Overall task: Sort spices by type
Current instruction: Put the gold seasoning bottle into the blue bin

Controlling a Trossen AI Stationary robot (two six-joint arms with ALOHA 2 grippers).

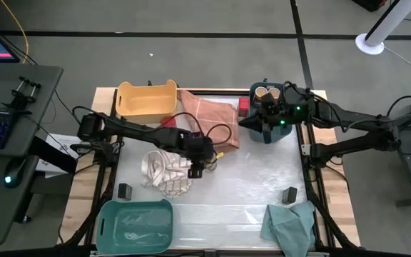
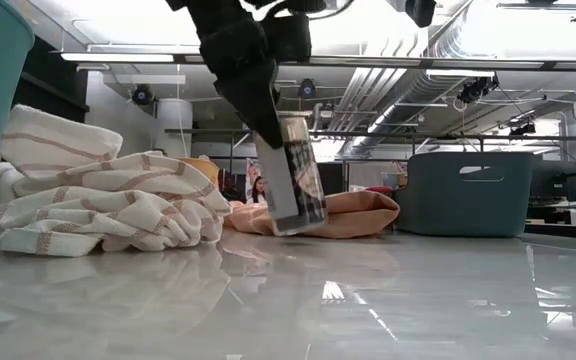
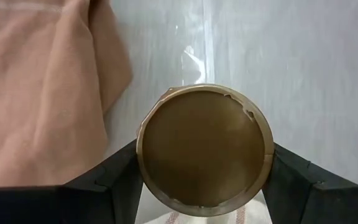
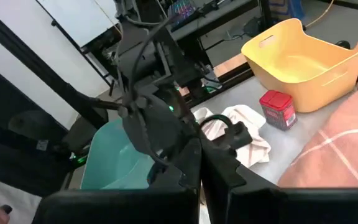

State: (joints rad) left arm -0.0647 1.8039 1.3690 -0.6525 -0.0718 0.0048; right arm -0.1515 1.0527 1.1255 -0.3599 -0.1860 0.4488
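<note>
While my left gripper (image 1: 204,161) clamps a tan-topped jar (image 3: 204,147), two jars (image 1: 266,93) sit binned under my shut right gripper (image 1: 271,114); red tin (image 4: 277,109) and black blocks (image 1: 125,191) remain.

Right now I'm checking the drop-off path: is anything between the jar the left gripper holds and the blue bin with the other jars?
Nothing visible: the left gripper holds the jar; bare table reaches the blue bin.

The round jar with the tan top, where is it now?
The round jar is held in the left tool near the table's middle in the high view, between the striped cloth and the orange cloth.
</note>
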